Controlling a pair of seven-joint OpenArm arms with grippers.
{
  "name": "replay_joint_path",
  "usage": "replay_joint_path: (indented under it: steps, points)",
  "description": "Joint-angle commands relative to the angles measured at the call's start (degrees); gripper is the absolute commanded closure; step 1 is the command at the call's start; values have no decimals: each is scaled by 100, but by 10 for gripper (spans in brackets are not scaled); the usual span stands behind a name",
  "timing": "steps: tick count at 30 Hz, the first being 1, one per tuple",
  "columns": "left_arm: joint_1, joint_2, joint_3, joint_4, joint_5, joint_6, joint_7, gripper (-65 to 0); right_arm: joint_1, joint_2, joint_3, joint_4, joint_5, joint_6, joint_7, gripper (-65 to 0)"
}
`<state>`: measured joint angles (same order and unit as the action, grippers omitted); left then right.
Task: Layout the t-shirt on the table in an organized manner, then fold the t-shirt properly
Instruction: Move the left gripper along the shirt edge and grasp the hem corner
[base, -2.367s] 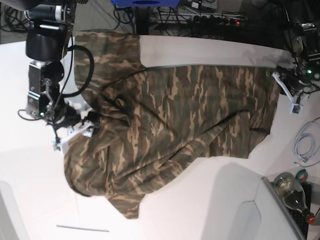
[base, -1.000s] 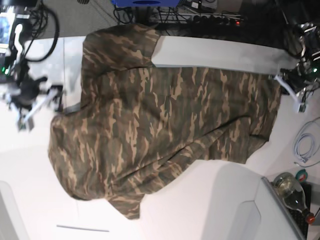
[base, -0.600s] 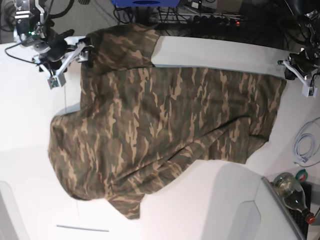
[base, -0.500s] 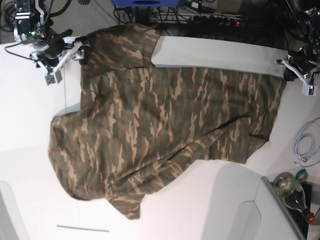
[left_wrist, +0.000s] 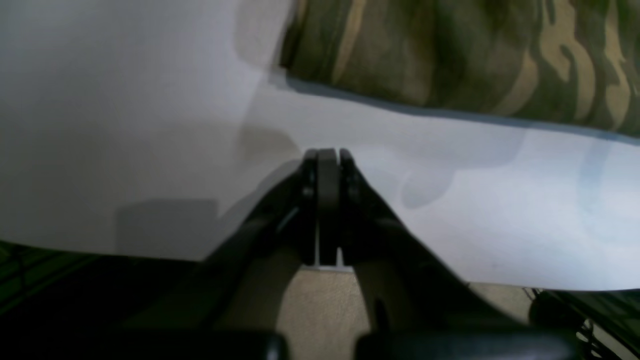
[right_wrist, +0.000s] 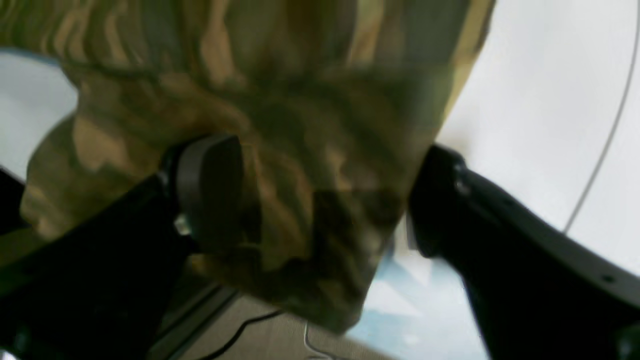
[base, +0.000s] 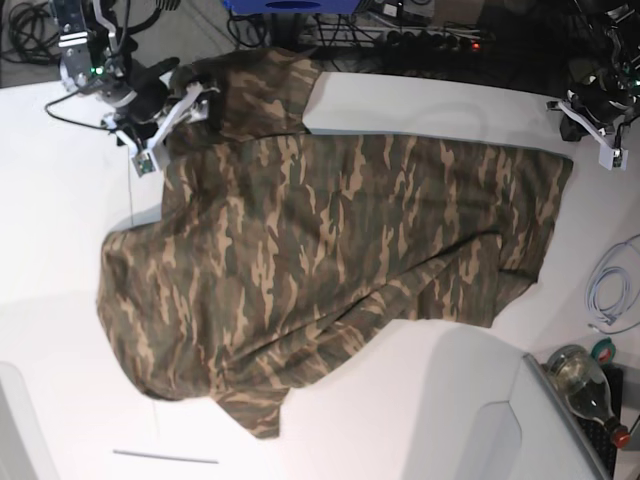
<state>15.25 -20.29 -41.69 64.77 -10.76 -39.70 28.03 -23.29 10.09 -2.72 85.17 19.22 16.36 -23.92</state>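
The camouflage t-shirt (base: 330, 250) lies spread across the white table (base: 50, 230), one sleeve (base: 255, 90) reaching the far edge at upper left. My right gripper (base: 178, 118) is at that sleeve. In the right wrist view its jaws (right_wrist: 320, 185) stand wide, with bunched sleeve cloth (right_wrist: 310, 150) hanging between the two black fingers (right_wrist: 210, 190) over the table's edge. My left gripper (base: 598, 138) hovers off the shirt's far right corner. In the left wrist view it (left_wrist: 327, 156) is shut and holds nothing, with the shirt's hem (left_wrist: 450, 60) just beyond it.
A glass bottle (base: 590, 385), a roll of tape (base: 603, 351) and a coiled white cable (base: 610, 290) sit at the right edge. Cables and a power strip (base: 430, 40) run behind the table. A thin seam line (base: 131, 195) crosses the tabletop at left.
My right gripper has swung from the table's left side to the upper-left sleeve, and its jaws now straddle the cloth. My left gripper has drifted a little across the table, still shut.
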Motion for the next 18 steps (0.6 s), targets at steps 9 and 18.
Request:
replay_joint_path:
  steps: [9,18]
  points:
    - [10,-111,-37,68,-62,-30,-100,-224,-76,24,13,42,-10,-14,-170,-18]
    - [-8,-6,-275,472,-255,-30,-408,-393,-67,24,13,42,-10,-14,-170,-2]
